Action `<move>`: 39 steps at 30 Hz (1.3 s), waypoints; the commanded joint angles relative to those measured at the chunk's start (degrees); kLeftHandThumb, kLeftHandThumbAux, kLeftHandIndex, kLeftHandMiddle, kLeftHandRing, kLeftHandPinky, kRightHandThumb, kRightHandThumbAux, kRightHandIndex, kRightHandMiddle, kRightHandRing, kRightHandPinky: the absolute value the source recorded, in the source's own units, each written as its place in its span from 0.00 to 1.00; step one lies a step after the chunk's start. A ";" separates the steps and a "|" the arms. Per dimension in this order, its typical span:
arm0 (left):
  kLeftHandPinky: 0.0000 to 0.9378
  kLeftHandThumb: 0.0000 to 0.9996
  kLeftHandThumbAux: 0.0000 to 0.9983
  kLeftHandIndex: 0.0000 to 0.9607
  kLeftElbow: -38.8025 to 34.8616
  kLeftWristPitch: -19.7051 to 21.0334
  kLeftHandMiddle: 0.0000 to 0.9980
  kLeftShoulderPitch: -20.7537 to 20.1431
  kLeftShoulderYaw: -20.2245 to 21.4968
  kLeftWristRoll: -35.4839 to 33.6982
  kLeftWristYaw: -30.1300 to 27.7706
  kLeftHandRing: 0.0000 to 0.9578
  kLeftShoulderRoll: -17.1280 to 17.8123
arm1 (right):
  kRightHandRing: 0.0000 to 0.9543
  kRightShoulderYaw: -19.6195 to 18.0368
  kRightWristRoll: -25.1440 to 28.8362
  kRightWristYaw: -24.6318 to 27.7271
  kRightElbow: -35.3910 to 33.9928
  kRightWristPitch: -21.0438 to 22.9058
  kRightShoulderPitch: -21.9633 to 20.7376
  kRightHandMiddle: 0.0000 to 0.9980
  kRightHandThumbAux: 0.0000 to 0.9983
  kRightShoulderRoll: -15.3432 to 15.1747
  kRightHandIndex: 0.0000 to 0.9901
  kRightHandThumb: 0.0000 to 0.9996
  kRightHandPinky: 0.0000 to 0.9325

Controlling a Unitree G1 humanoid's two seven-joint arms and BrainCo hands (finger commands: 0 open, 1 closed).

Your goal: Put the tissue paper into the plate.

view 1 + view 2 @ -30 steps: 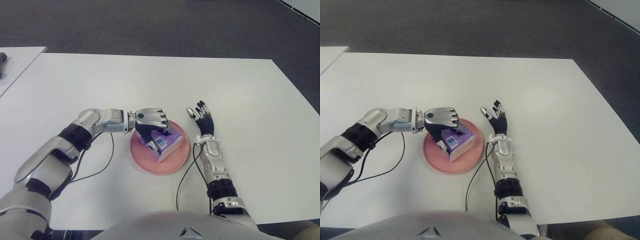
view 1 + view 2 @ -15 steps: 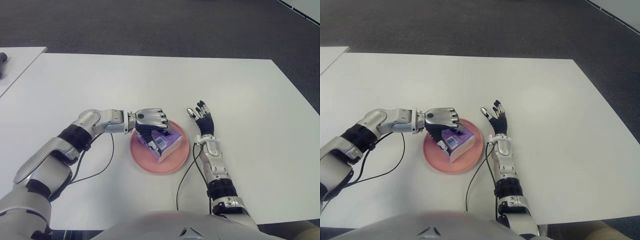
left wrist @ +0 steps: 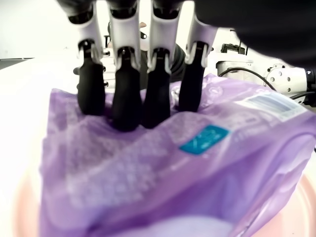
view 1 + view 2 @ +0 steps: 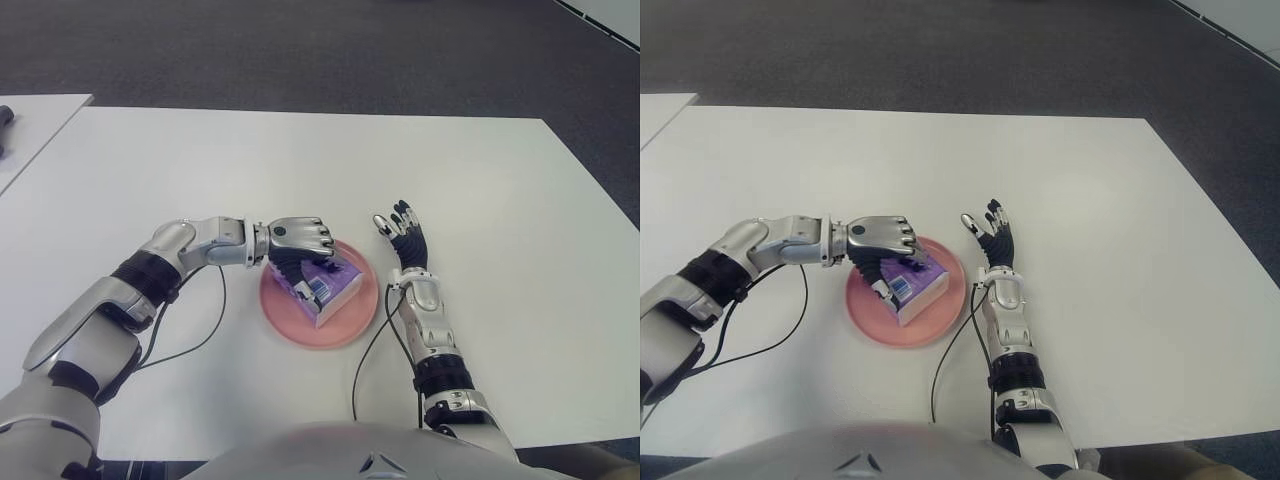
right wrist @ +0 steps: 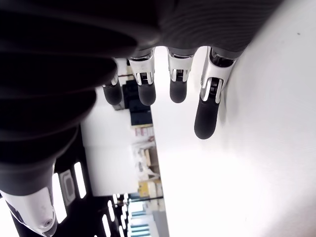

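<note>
Purple tissue paper pack [image 4: 330,287] lying tilted in the pink plate [image 4: 290,322], left hand [image 4: 298,240] curled over it with fingers [image 3: 126,101] pressed on the wrapper, right hand [image 4: 404,240] beside the plate's right, fingers spread and empty, white counter [image 4: 300,170]

White table [image 4: 200,160] with a pink plate [image 4: 285,325] and black cables [image 4: 365,365] on it

Twin head eyes down on one table [image 4: 500,180]; wrist cameras close, perhaps palm-side.
</note>
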 commanded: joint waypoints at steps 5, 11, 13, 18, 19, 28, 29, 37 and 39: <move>0.00 0.34 0.11 0.00 1.30 0.25 0.00 2.90 -0.66 2.32 -1.78 0.00 0.63 | 0.00 -0.51 0.05 -0.20 3.96 2.65 2.38 0.00 0.66 0.56 0.00 0.20 0.01; 0.00 0.32 0.11 0.00 2.66 0.39 0.00 3.08 1.63 1.45 1.81 0.00 0.16 | 0.00 -0.51 0.02 -0.24 4.24 2.48 2.26 0.00 0.66 0.61 0.00 0.20 0.01; 0.00 0.32 0.11 0.00 1.97 0.67 0.00 2.87 3.27 -1.42 1.29 0.00 0.09 | 0.00 -0.49 0.01 -0.26 4.26 2.44 2.26 0.00 0.66 0.63 0.00 0.20 0.01; 0.00 0.31 0.12 0.00 -0.59 2.52 0.00 4.66 7.01 -8.10 -0.32 0.00 -0.71 | 0.00 -0.46 -0.03 -0.30 4.25 2.38 2.29 0.00 0.66 0.68 0.00 0.20 0.01; 0.00 0.31 0.12 0.00 -1.00 3.49 0.00 5.06 7.93 -11.46 -1.44 0.00 -1.37 | 0.00 -0.44 -0.04 -0.31 4.21 2.39 2.32 0.00 0.66 0.70 0.00 0.20 0.01; 0.00 0.34 0.11 0.00 -2.45 9.62 0.00 7.79 14.80 -32.25 -10.05 0.00 -3.41 | 0.00 -0.33 -0.10 -0.43 4.01 2.45 2.40 0.00 0.66 0.82 0.00 0.20 0.01; 0.00 0.33 0.12 0.00 -2.43 9.66 0.00 8.12 15.48 -33.97 -10.67 0.00 -3.78 | 0.00 -0.32 -0.10 -0.44 4.01 2.44 2.42 0.00 0.66 0.82 0.00 0.20 0.01; 0.00 0.25 0.24 0.00 1.79 10.14 0.00 6.21 21.45 -48.57 -18.33 0.00 -7.72 | 0.00 -0.25 -0.14 -0.49 3.95 2.40 2.51 0.00 0.66 0.89 0.00 0.20 0.01; 0.00 0.23 0.27 0.00 5.15 9.69 0.00 4.33 22.97 -49.32 -18.54 0.00 -9.80 | 0.00 -0.23 -0.14 -0.51 3.92 2.40 2.53 0.00 0.66 0.90 0.00 0.20 0.01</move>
